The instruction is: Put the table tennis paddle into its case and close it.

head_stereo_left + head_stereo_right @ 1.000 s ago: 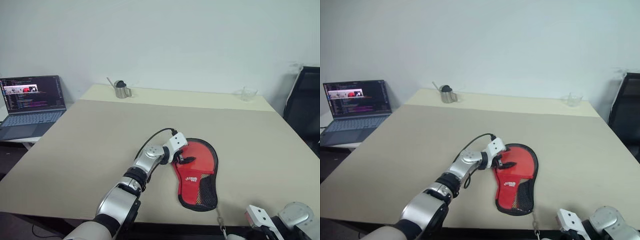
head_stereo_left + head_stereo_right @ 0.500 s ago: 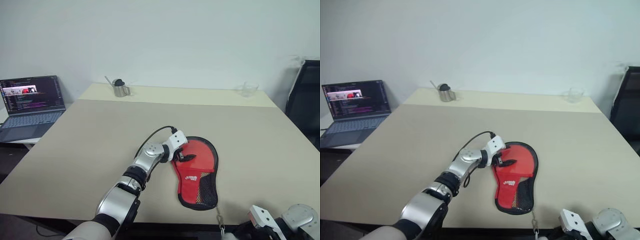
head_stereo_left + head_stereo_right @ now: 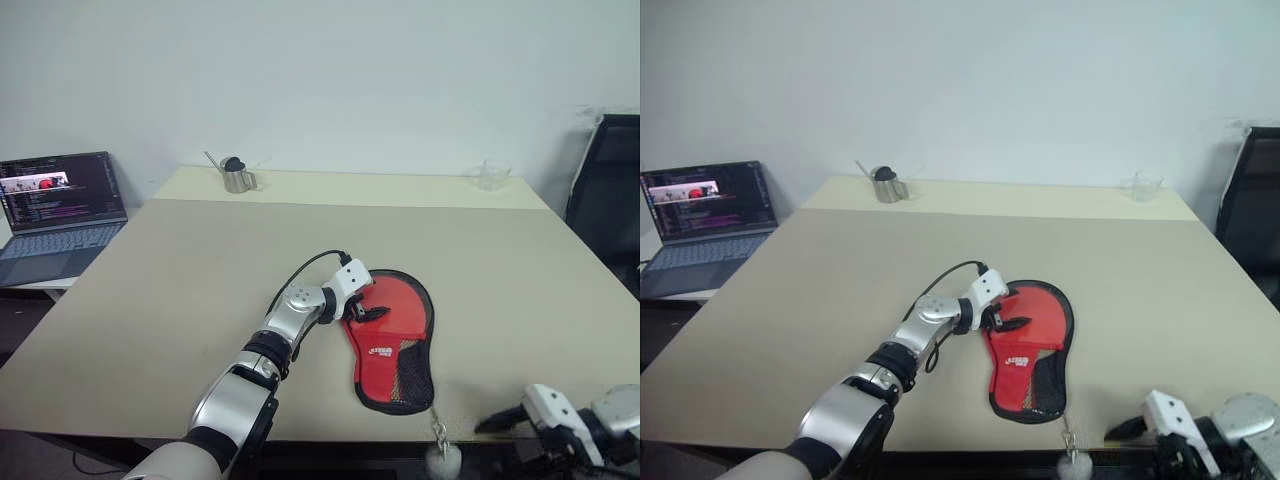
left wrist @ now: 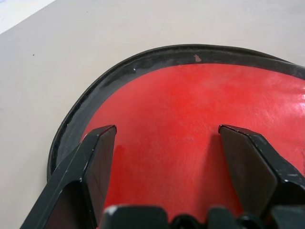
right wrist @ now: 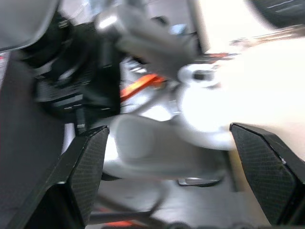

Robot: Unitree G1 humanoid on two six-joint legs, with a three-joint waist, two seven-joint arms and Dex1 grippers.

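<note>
On the beige table (image 3: 180, 290), the case (image 3: 395, 340) lay zipped shut at centre with the table tennis paddle (image 3: 398, 315) inside, so the spread-fingered left gripper (image 3: 365, 312) at its nine o'clock edge no longer had to pin it, nor the empty, wide-open right gripper (image 3: 495, 422) to fetch the zipper pull (image 3: 440, 435) at six o'clock.

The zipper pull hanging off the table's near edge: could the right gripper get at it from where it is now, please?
Probably yes: the zipper pull dangles just beside the right gripper, whose jaws are open and pointing toward it with nothing between them.
</note>
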